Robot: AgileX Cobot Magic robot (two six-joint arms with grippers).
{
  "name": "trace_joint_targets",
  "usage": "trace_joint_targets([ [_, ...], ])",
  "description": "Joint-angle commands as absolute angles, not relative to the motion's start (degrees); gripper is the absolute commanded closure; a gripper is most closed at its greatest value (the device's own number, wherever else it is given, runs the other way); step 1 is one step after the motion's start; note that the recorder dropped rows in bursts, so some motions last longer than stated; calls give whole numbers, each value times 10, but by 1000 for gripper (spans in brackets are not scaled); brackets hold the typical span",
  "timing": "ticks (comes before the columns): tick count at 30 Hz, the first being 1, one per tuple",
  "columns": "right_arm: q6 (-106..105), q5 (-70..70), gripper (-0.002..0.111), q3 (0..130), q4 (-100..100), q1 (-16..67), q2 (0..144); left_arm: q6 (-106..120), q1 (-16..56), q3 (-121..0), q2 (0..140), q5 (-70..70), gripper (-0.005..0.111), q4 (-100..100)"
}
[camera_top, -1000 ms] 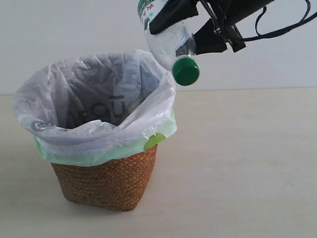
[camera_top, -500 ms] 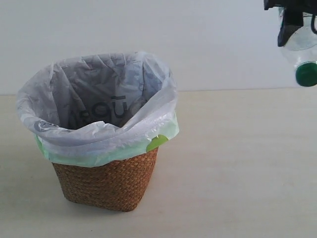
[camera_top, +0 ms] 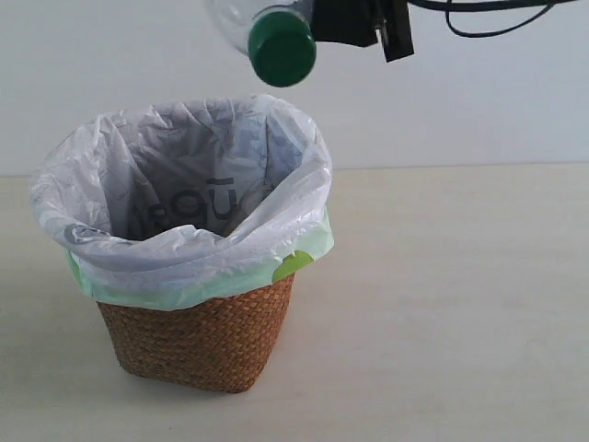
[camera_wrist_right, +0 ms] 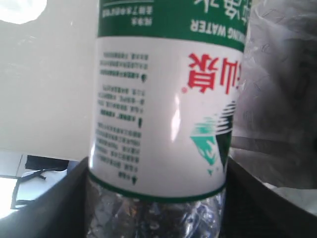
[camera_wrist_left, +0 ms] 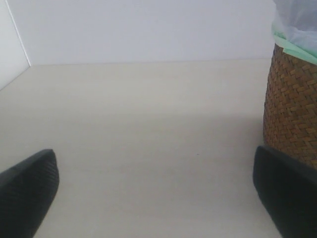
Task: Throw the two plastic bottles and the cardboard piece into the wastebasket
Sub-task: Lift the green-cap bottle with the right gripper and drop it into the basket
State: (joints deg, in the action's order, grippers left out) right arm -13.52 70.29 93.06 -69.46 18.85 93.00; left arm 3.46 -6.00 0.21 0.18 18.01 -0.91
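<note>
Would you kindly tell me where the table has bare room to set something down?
Bare table stretches right of the wastebasket and in front of it; the left gripper hangs over bare top beside the wicker. Crowded only above the rim, where the right gripper holds the green-capped bottle.

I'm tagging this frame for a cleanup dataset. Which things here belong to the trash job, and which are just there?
Job:
- green-capped bottle, held by the right gripper
- wastebasket, below the bottle

Just there:
- table
- wall
- left gripper, open and empty
</note>
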Motion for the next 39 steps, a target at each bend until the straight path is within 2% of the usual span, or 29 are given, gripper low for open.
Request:
trace_joint_targets([
  [1,-135,682,108,933,-594,190,926,30,-61,0,0,176,-1,-10],
  [9,96,700,108,933,-132,189,926,30,-61,0,0,176,-1,-10],
  [12,165,700,108,933,0,189,926,30,-61,0,0,176,-1,-10],
  [15,196,700,108,932,47,189,925,30,-61,0,0,176,-1,-10],
  [20,181,700,108,932,-113,194,926,30,-61,0,0,176,-1,-10],
  [25,10,700,108,932,-498,221,926,30,-61,0,0,176,-1,-10],
  [27,-96,630,106,932,-649,242,926,30,-61,0,0,176,-1,-10],
  [28,-142,588,101,932,-696,255,926,30,-61,0,0,176,-1,-10],
  [30,-187,509,83,932,-718,283,926,30,-61,0,0,176,-1,-10],
  [32,-182,459,47,932,-703,300,926,30,-61,0,0,176,-1,-10],
  [34,-166,449,2,932,-672,299,926,30,-61,0,0,176,-1,-10],
  [39,-76,467,16,932,-552,290,926,30,-61,0,0,176,-1,-10],
])
